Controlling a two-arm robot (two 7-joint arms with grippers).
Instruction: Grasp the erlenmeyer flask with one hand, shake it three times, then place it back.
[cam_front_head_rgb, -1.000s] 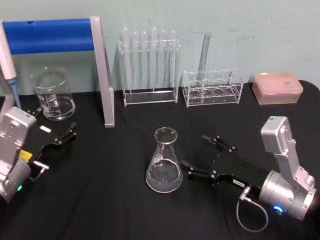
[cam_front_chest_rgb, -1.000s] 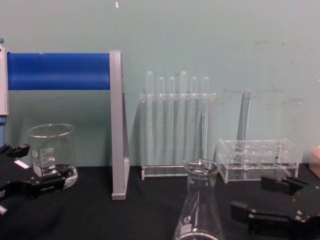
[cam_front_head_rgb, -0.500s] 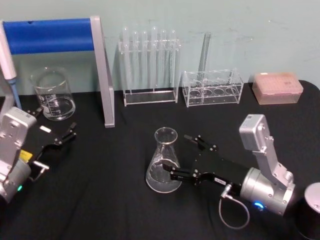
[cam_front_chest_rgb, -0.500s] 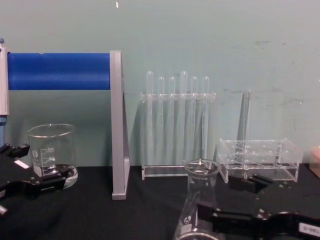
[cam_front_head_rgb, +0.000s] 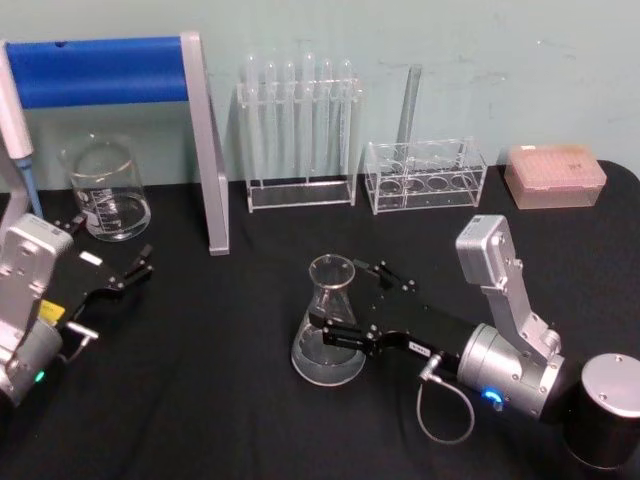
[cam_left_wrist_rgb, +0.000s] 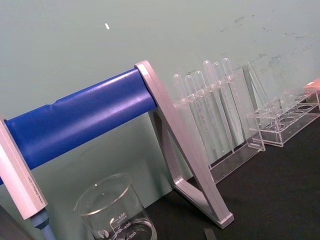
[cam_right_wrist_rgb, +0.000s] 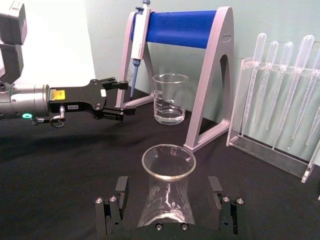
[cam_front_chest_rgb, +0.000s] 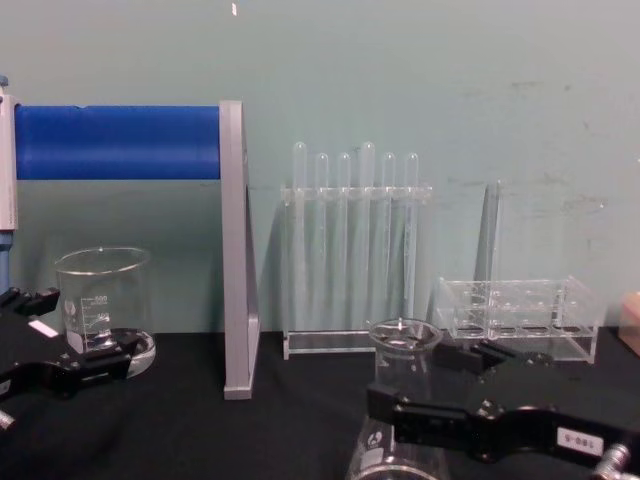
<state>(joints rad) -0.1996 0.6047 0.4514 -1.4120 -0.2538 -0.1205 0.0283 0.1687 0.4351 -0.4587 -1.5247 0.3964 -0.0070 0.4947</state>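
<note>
Erlenmeyer flask (cam_front_head_rgb: 328, 325) upright mid-surface on the head view, and here's the news — my right tool (cam_front_head_rgb: 340, 296) has slid in from the right over the last second and now brackets the glass, one finger in front, one behind. Approach done, I'd say; the squeeze comes next. My left tool (cam_front_head_rgb: 112, 240) sits parked far left near the beaker (cam_front_head_rgb: 105, 190), fingers apart, holding nothing. Room looks good: bare black surface (cam_front_head_rgb: 200, 400) all round the flask, with the test tube rack (cam_front_head_rgb: 298, 120) and the blue-barred pipette stand (cam_front_head_rgb: 100, 72) well back, and no surface edge near.

Left wrist view: beaker (cam_left_wrist_rgb: 112, 210), pipette stand (cam_left_wrist_rgb: 85, 112), test tube rack (cam_left_wrist_rgb: 215, 115), all far from my working side.

Right wrist view settles it: flask (cam_right_wrist_rgb: 167, 192) centred in my right tool (cam_right_wrist_rgb: 167, 186), fingers (cam_right_wrist_rgb: 119, 192) spread with a gap on each side — not touching yet, nothing clenched. Left tool (cam_right_wrist_rgb: 125, 98) lies well apart beyond it, so I judge a shake won't meet it.

Chest view: the near finger of my right tool (cam_front_chest_rgb: 410, 378) crosses the flask (cam_front_chest_rgb: 403, 345) below the neck, on the cone. That taper worries me a little; smooth glass could slip when I lift. Above the rim it's open air, and the test tube rack (cam_front_chest_rgb: 355, 250) stands well behind.
</note>
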